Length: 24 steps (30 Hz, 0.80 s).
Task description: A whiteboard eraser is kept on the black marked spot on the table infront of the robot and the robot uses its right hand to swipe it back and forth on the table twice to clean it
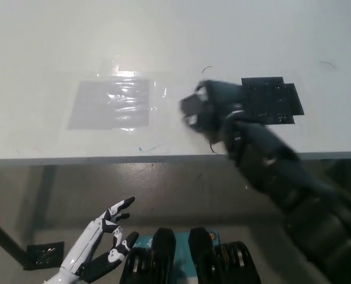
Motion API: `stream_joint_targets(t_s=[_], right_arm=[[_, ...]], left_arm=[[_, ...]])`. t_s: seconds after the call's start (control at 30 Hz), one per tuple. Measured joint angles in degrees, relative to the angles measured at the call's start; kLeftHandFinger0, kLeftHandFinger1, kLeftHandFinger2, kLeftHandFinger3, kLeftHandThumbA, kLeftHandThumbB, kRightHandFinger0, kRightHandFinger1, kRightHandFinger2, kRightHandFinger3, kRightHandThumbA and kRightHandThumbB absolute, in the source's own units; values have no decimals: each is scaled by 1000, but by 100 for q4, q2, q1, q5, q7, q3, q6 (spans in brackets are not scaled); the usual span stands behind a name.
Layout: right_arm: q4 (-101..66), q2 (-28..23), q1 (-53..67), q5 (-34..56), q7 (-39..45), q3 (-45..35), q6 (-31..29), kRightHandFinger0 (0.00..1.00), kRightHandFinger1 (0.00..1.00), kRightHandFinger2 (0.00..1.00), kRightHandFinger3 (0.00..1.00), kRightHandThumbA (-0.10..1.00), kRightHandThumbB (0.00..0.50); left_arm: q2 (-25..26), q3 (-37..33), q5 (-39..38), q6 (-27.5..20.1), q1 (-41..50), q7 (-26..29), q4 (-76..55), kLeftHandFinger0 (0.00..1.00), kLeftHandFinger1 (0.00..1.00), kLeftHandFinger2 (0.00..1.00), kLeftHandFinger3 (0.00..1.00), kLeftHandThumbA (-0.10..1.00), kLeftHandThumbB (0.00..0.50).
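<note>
While motion blur smears it, right hand (214,112) clutches eraser (191,106) beside black mark (273,100).

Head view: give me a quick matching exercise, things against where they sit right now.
Things:
1. right hand
2. left hand
3. black mark
4. clear tape patch

Places:
A. below the table edge, lower left
B. on the table, left of the right hand
C. on the table, just left of the black mark
D. on the table, far right

Pairs: 1-C, 2-A, 3-D, 4-B
</note>
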Motion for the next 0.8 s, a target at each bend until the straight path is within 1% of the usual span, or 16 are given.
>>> stream_joint_targets(t_s=[0.07,0.1,0.17,0.2,0.27,0.3,0.33,0.37,0.4,0.5,0.53,0.57,0.6,0.63,0.73,0.8], right_arm=[[-12,-321,61,-11,-16,16,-1,69,110,225,589,807,267],[-20,-448,86,-12,-18,17,-2,297,345,443,673,789,259],[-61,-848,197,-11,-29,16,-19,514,561,589,706,791,261],[-77,-999,233,-11,-39,15,-35,406,412,463,674,781,247],[-103,-1303,344,-5,-48,5,-85,167,250,371,638,767,246],[-118,-1397,379,-3,-54,1,-116,304,413,498,711,772,238],[-130,-1509,418,-1,-58,-6,-136,167,260,388,706,752,233],[-131,-1692,481,4,-66,-19,-165,137,247,380,710,784,241],[-133,-1806,525,7,-74,-32,-181,6,105,248,628,804,260],[-138,-2150,665,22,-108,-78,-198,0,33,207,635,798,248],[-139,-2245,709,28,-116,-96,-201,56,121,264,652,785,242],[-140,-2311,748,35,-126,-112,-204,2,36,207,645,770,248],[-142,-2384,783,42,-136,-137,-206,120,204,369,722,772,258],[-149,-2455,833,55,-154,-182,-211,343,446,604,870,793,266],[-152,-2535,948,72,-168,-268,-216,613,726,796,953,789,239],[-198,-2508,1010,91,-190,-317,-241,608,723,777,932,780,235]], left_arm=[[5,3,1,1,6,0,-6,926,1000,1000,1000,685,360],[7,4,1,3,9,0,-7,926,1000,1000,1000,686,361],[8,8,1,7,11,0,-9,924,1000,1000,1000,691,360],[8,11,3,7,11,0,-9,923,1000,1000,1000,695,360],[8,18,15,7,9,2,-8,924,1000,1000,1000,701,362],[8,21,19,7,10,2,-9,924,1000,1000,1000,701,363],[9,26,24,7,11,2,-9,923,1000,1000,1000,699,364],[10,37,30,7,11,3,-9,923,1000,1000,1000,698,364],[9,42,32,7,10,3,-9,925,1000,1000,1000,696,362],[9,50,32,8,11,3,-8,923,1000,1000,1000,696,360],[8,52,36,8,10,3,-8,923,1000,1000,1000,696,360],[7,54,40,7,10,3,-8,923,1000,1000,1000,693,360],[7,54,43,7,10,3,-8,923,1000,1000,1000,679,360],[5,53,44,7,11,3,-8,925,1000,1000,1000,668,355],[5,54,39,8,27,3,-8,925,1000,1000,1000,660,354],[2,53,38,7,44,3,-7,925,1000,1000,1000,661,354]])
